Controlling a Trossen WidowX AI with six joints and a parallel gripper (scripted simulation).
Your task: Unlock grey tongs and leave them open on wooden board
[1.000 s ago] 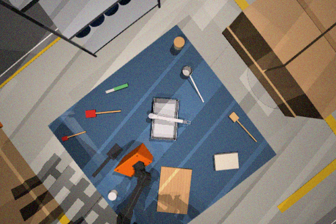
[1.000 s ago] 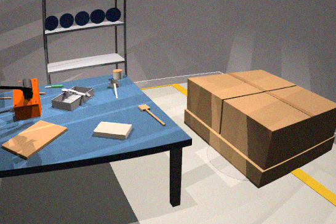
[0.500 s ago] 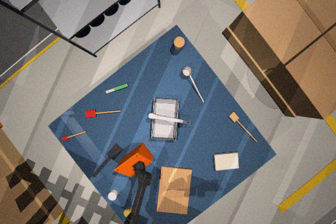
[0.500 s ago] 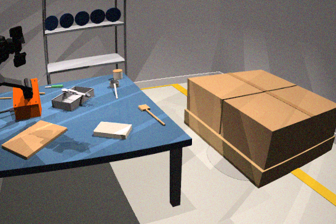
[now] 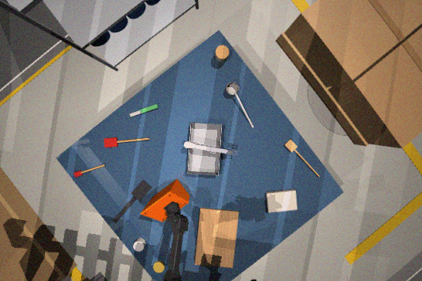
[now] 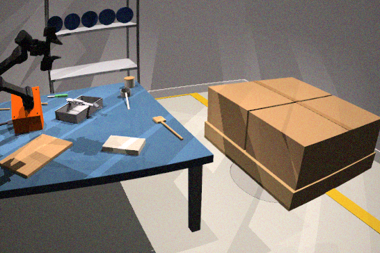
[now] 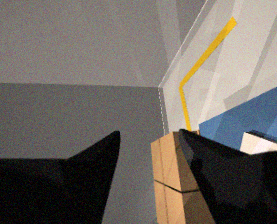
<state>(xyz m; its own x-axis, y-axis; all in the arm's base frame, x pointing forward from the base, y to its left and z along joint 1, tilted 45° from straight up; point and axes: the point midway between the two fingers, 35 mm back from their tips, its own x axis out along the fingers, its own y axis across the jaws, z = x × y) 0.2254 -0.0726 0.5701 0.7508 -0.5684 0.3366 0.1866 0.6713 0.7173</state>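
With your hand (image 6: 60,50) (image 7: 149,134) hanging spread and empty, you are risking the tongs (image 5: 209,148) (image 6: 79,103) swivelling if you are pinching off-centre.

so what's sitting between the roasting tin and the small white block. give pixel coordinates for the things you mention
Just bare blue tabletop (image 5: 247,181) (image 6: 101,129) between tin (image 5: 188,161) (image 6: 71,117) and block (image 5: 282,201) (image 6: 123,144); top view shows it.

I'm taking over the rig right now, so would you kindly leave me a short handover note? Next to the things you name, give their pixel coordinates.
Hand (image 6: 52,49) (image 7: 149,134): open, raised above the table, holding nothing.
Grey tongs (image 5: 209,148) (image 6: 82,104): lying across the roasting tin (image 5: 218,165) (image 6: 71,118).
Wooden board (image 5: 217,231) (image 6: 42,149): flat on the table, no tongs on it.
Done: no task step yet.
Left: pick up, squeeze tips-down to unlock, lay open on the board.
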